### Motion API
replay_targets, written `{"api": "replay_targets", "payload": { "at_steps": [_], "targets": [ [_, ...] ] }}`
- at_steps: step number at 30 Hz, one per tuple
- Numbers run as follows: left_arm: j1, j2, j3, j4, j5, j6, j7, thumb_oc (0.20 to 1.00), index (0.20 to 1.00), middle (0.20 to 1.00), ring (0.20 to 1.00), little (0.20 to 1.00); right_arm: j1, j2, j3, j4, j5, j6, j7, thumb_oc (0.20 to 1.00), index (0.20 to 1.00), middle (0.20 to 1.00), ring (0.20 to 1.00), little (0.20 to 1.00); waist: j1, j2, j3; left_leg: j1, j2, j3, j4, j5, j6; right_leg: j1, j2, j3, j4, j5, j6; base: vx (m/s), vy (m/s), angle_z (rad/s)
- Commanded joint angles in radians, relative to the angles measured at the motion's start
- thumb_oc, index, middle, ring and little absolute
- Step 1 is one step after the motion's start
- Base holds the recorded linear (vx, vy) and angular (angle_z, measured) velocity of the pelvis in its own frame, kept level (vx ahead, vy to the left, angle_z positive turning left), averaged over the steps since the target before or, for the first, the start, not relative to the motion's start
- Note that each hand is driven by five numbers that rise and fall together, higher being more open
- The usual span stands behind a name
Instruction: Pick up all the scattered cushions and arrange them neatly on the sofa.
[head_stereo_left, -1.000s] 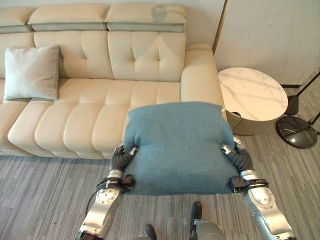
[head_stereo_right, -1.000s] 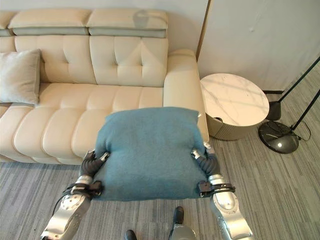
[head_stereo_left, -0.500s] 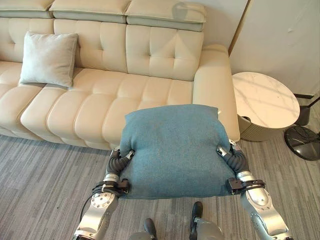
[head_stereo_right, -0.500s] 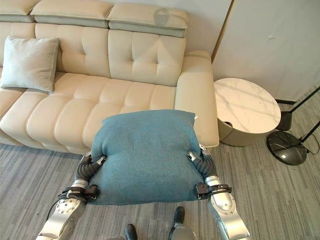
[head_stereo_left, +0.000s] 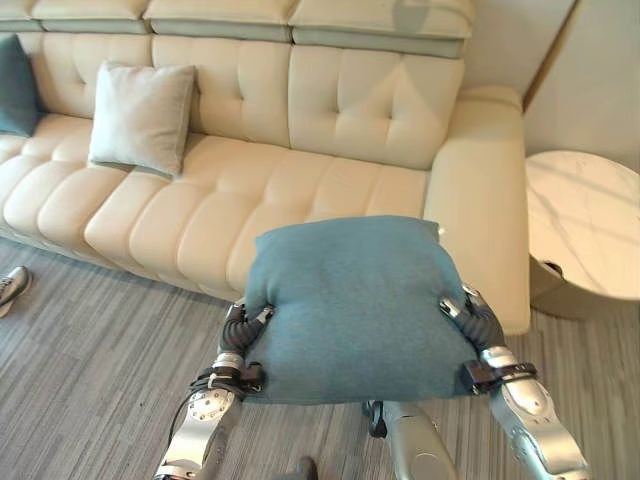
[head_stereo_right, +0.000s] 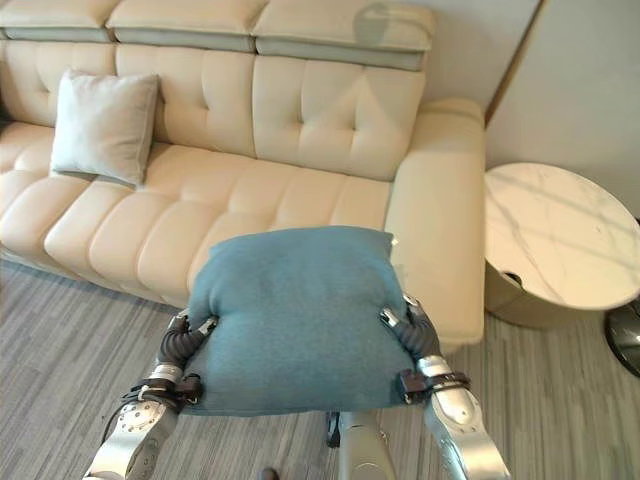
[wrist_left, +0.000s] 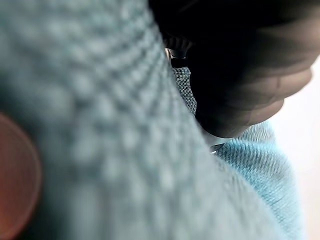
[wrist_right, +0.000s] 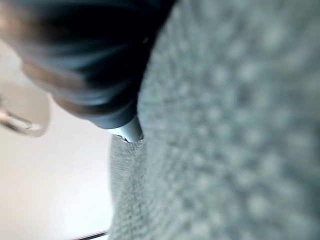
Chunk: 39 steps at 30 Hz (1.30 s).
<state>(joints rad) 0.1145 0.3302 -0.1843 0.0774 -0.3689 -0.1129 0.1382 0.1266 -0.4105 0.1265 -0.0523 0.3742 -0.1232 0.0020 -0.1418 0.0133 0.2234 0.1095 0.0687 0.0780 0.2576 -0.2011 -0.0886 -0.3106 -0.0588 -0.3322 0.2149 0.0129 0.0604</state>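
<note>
Teal cushion (head_stereo_left: 360, 305) is carried between both hands, above the floor just in front of the cream sofa (head_stereo_left: 300, 190), near its right arm. Left hand (head_stereo_left: 243, 322) presses the cushion's left side, right hand (head_stereo_left: 462, 312) its right side. Fingers are buried in the fabric, so I can't tell whether either hand is curled or flat.

Step looks like transport to the sofa. Next move probably calls for leaning forward and setting the cushion upright against the backrest at the right end.

A grey cushion (head_stereo_left: 143, 117) already leans on the backrest, and another teal cushion (head_stereo_left: 14, 85) sits at the far left. Grey striped carpet (head_stereo_left: 90, 340), round marble side table (head_stereo_right: 555, 250) beside the sofa's right arm.
</note>
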Motion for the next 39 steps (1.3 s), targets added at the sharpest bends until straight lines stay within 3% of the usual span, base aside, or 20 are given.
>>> {"api": "replay_targets", "payload": {
  "at_steps": [1,2,3,4,6,7,9,12,13,15,16,18,22,27,30,33,35,37,39],
  "targets": [
    [-0.043,-0.001,-0.025,-0.115,0.030,-0.097,-0.060,0.200,0.200,0.200,0.200,0.200,-0.075,0.014,0.022,-0.112,0.009,-0.114,0.027,0.200,0.200,0.200,0.200,0.200,-0.033,0.000,-0.088,0.045,-0.036,0.112,0.167,0.203,-0.047,0.109,0.006,0.030,-0.137,0.018,-0.008,0.24,-0.082,0.02],
    [-0.043,-0.001,-0.025,-0.115,0.030,-0.097,-0.060,0.200,0.200,0.200,0.200,0.200,-0.075,0.014,0.022,-0.112,0.009,-0.114,0.027,0.200,0.200,0.200,0.200,0.200,-0.031,0.001,-0.088,0.045,-0.034,0.113,0.169,0.201,-0.047,0.108,0.007,0.031,-0.137,0.018,-0.008,0.43,-0.100,-0.25],
    [-0.048,-0.012,-0.023,-0.102,0.016,-0.094,-0.056,0.200,0.200,0.200,0.200,0.200,-0.084,0.011,0.011,-0.102,0.018,-0.111,0.019,0.200,0.200,0.200,0.200,0.200,-0.033,-0.010,-0.093,-0.017,-0.006,0.176,0.204,0.160,-0.017,0.146,0.000,0.059,-0.150,-0.009,-0.012,0.19,-0.017,-0.44],
    [-0.049,-0.012,-0.023,-0.102,0.016,-0.094,-0.056,0.200,0.200,0.200,0.200,0.200,-0.084,0.011,0.011,-0.102,0.018,-0.111,0.019,0.200,0.200,0.200,0.200,0.200,-0.031,-0.008,-0.093,-0.017,-0.005,0.178,0.206,0.158,-0.017,0.145,0.001,0.061,-0.149,-0.009,-0.012,0.29,0.008,-0.58],
    [-0.052,-0.015,-0.019,-0.089,0.019,-0.087,-0.054,0.200,0.200,0.200,0.200,0.200,-0.095,0.005,-0.006,-0.108,0.003,-0.112,0.004,0.200,0.200,0.200,0.200,0.200,-0.026,-0.023,-0.093,-0.069,0.020,0.208,0.140,0.091,0.019,0.186,-0.015,0.096,-0.158,-0.030,0.003,0.29,0.076,-0.50],
    [-0.052,-0.010,-0.014,-0.094,0.026,-0.082,-0.055,0.200,0.200,0.200,0.200,0.200,-0.095,0.004,-0.015,-0.116,-0.017,-0.113,-0.005,0.200,0.200,0.200,0.200,0.200,-0.015,-0.040,-0.087,-0.127,0.024,0.185,0.071,0.067,0.028,0.212,-0.024,0.138,-0.151,-0.045,0.009,0.34,0.097,-0.40],
    [-0.052,-0.006,-0.010,-0.096,0.032,-0.081,-0.054,0.200,0.200,0.200,0.200,0.200,-0.092,-0.001,-0.021,-0.117,-0.038,-0.109,-0.012,0.200,0.200,0.200,0.200,0.200,-0.009,-0.052,-0.083,-0.154,0.047,0.166,0.029,0.082,0.019,0.230,-0.032,0.161,-0.145,-0.054,0.009,0.20,0.064,-0.69],
    [-0.048,-0.003,0.006,-0.114,0.043,-0.078,-0.040,0.200,0.200,0.200,0.200,0.200,-0.081,-0.002,-0.031,-0.110,-0.067,-0.105,-0.029,0.200,0.200,0.200,0.200,0.200,0.010,-0.055,-0.076,-0.192,0.085,0.089,-0.095,0.168,-0.012,0.269,-0.029,0.223,-0.138,-0.079,0.009,0.23,0.138,-0.68],
    [-0.046,-0.009,0.007,-0.122,0.043,-0.081,-0.031,0.200,0.200,0.200,0.200,0.200,-0.071,-0.002,-0.037,-0.100,-0.086,-0.099,-0.038,0.200,0.200,0.200,0.200,0.200,0.016,-0.049,-0.074,-0.198,0.078,0.019,-0.135,0.197,-0.027,0.279,-0.023,0.263,-0.119,-0.088,0.010,0.27,0.252,-0.37],
    [-0.048,-0.012,0.007,-0.122,0.042,-0.084,-0.029,0.200,0.200,0.200,0.200,0.200,-0.070,-0.002,-0.037,-0.097,-0.093,-0.097,-0.039,0.200,0.200,0.200,0.200,0.200,0.016,-0.045,-0.076,-0.204,0.072,-0.001,-0.138,0.204,-0.031,0.278,-0.024,0.275,-0.113,-0.089,0.011,0.18,0.217,-0.75],
    [-0.051,-0.016,0.002,-0.121,0.042,-0.086,-0.035,0.200,0.200,0.200,0.200,0.200,-0.067,-0.002,-0.035,-0.091,-0.122,-0.094,-0.028,0.200,0.200,0.200,0.200,0.200,0.007,-0.022,-0.090,-0.164,0.064,0.008,-0.191,0.186,-0.029,0.286,-0.028,0.293,-0.103,-0.102,0.022,0.15,0.186,-1.02],
    [-0.052,-0.011,0.000,-0.115,0.048,-0.084,-0.037,0.200,0.200,0.200,0.200,0.200,-0.072,-0.007,-0.032,-0.086,-0.149,-0.085,-0.031,0.200,0.200,0.200,0.200,0.200,0.008,-0.017,-0.092,-0.151,0.056,0.018,-0.193,0.181,-0.024,0.290,-0.038,0.309,-0.098,-0.102,0.029,0.19,0.289,-0.66],
    [-0.055,0.017,0.010,-0.112,0.068,-0.081,-0.036,0.200,0.200,0.200,0.200,0.200,-0.099,0.011,-0.008,-0.069,-0.177,-0.065,-0.019,0.200,0.200,0.200,0.200,0.200,0.028,-0.024,-0.095,-0.116,0.010,0.068,-0.191,0.140,0.019,0.291,-0.081,0.367,-0.116,-0.075,0.060,0.11,0.245,-0.34],
    [-0.052,0.030,0.036,-0.099,0.076,-0.077,-0.023,0.200,0.200,0.200,0.200,0.200,-0.117,0.050,0.007,-0.050,-0.161,-0.059,-0.007,0.200,0.200,0.200,0.200,0.200,0.047,-0.032,-0.092,-0.109,-0.035,0.099,-0.205,0.113,0.064,0.251,-0.112,0.394,-0.105,-0.042,0.097,0.03,0.220,-0.31],
    [-0.051,0.046,0.062,-0.093,0.080,-0.082,-0.006,0.200,0.200,0.200,0.200,0.200,-0.157,0.070,0.026,-0.047,-0.157,-0.063,-0.010,0.200,0.200,0.200,0.200,0.200,0.061,-0.034,-0.066,-0.096,-0.052,0.125,-0.224,0.111,0.086,0.189,-0.117,0.389,-0.018,-0.009,0.116,-0.01,0.190,-0.14],
    [-0.056,0.059,0.074,-0.089,0.088,-0.085,0.005,0.200,0.200,0.200,0.200,0.200,-0.179,0.088,0.043,-0.051,-0.145,-0.071,-0.011,0.200,0.200,0.200,0.200,0.200,0.074,-0.031,-0.055,-0.090,-0.057,0.140,-0.243,0.116,0.089,0.141,-0.103,0.354,0.018,-0.002,0.109,0.00,0.102,-0.52],
    [-0.083,0.066,0.079,-0.068,0.093,-0.097,0.025,0.200,0.200,0.200,0.200,0.200,-0.231,0.089,0.062,-0.052,-0.132,-0.088,-0.025,0.200,0.200,0.200,0.200,0.200,0.076,-0.030,-0.036,-0.074,-0.082,0.137,-0.266,0.111,0.094,0.071,-0.039,0.315,-0.029,0.002,0.090,0.06,0.080,-0.46],
    [-0.099,0.069,0.073,-0.067,0.087,-0.107,0.022,0.200,0.200,0.200,0.200,0.200,-0.241,0.091,0.067,-0.049,-0.125,-0.093,-0.032,0.200,0.200,0.200,0.200,0.200,0.075,-0.032,-0.041,-0.080,-0.091,0.128,-0.262,0.107,0.091,0.092,-0.045,0.297,-0.079,-0.003,0.084,0.06,-0.009,-0.28],
    [-0.140,0.065,0.057,-0.057,0.091,-0.114,0.040,0.200,0.200,0.200,0.200,0.200,-0.274,0.088,0.072,-0.054,-0.133,-0.109,-0.054,0.200,0.200,0.200,0.200,0.200,0.077,-0.036,-0.028,-0.113,-0.100,0.112,-0.246,0.104,0.093,0.075,-0.042,0.323,-0.083,0.006,0.079,-0.02,-0.027,0.40]
  ]
}}
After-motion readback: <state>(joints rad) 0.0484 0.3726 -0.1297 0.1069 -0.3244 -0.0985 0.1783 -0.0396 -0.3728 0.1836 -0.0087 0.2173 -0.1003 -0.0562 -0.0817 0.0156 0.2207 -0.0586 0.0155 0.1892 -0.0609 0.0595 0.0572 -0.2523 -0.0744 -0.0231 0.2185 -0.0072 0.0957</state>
